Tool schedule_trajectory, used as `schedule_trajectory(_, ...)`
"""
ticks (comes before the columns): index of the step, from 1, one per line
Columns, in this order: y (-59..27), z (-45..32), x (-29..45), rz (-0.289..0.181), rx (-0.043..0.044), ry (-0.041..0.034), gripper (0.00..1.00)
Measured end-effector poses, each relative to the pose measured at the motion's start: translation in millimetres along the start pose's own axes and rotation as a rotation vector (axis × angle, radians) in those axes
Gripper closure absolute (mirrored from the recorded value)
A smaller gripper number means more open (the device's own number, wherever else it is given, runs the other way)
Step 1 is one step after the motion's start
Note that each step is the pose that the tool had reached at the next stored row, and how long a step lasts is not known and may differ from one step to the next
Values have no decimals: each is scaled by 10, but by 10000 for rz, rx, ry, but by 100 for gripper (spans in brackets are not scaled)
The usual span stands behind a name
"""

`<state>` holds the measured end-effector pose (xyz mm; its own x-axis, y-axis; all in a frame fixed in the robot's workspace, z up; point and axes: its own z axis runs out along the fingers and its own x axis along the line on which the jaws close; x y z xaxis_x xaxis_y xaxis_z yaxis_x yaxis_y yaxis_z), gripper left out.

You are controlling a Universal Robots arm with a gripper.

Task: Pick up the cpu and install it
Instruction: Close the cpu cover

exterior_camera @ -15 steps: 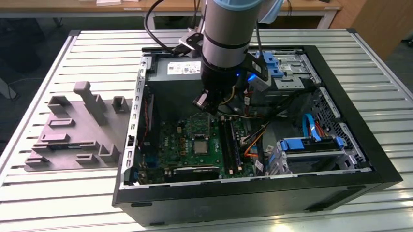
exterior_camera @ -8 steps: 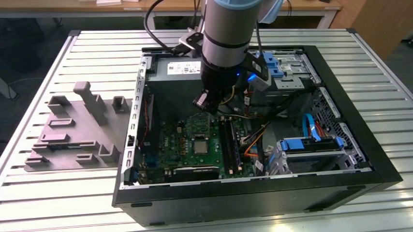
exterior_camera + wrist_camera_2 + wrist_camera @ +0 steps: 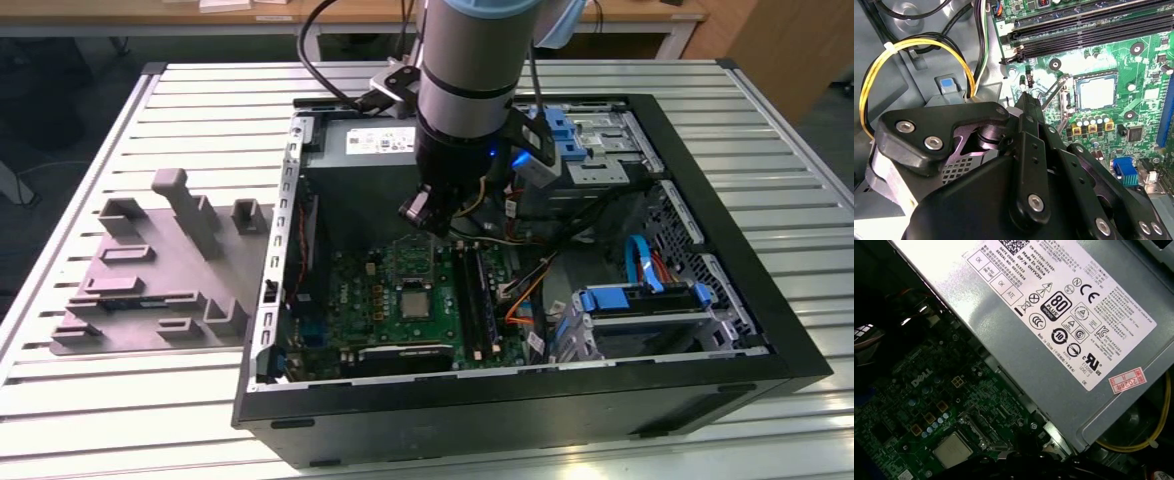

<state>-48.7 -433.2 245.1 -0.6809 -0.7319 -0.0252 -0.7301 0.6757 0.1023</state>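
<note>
The cpu (image 3: 1096, 93) lies flat in its socket on the motherboard (image 3: 1134, 65), silvery top up, in both wrist views (first wrist view: cpu (image 3: 952, 449)). In the exterior view it is a small pale square (image 3: 415, 301) near the middle of the green board, inside the open computer case (image 3: 747, 330).

Orientation: chip is square, so no real long axis. Its edges run parallel to the socket edges and square with the RAM slots (image 3: 1089, 30). Broad face points up out of the case. Corner marks too small to read.

Socket: a thin metal lever (image 3: 1051, 95) stands slanted beside the socket in the second wrist view, so the retention looks unlatched. Whether the load frame is over the chip I cannot tell.

Gripper (image 3: 1025, 102): black fingers come together in a narrow tip above the board, just beside the lever and apart from the cpu. Jaws look drawn together with nothing between them.

Judgement: chip seems already seated; the step in hand looks like securing the socket or checking. Any further move calls for care around the lever and the small capacitors (image 3: 1089, 122) next to the socket.

Surroundings: grey power supply (image 3: 1064, 325) with white label borders the board; yellow and black cables (image 3: 914, 55) loop near the gripper body. A grey fixture block (image 3: 154, 270) sits on the slatted table (image 3: 134, 420), at the exterior view's left.
</note>
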Motion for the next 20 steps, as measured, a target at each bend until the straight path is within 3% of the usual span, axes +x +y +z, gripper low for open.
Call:
schedule_trajectory(17, -13, -20, 18, -74, -1, 9, 89)
schedule_trajectory(20, -19, -21, 26, -84, 57, 74, 89)
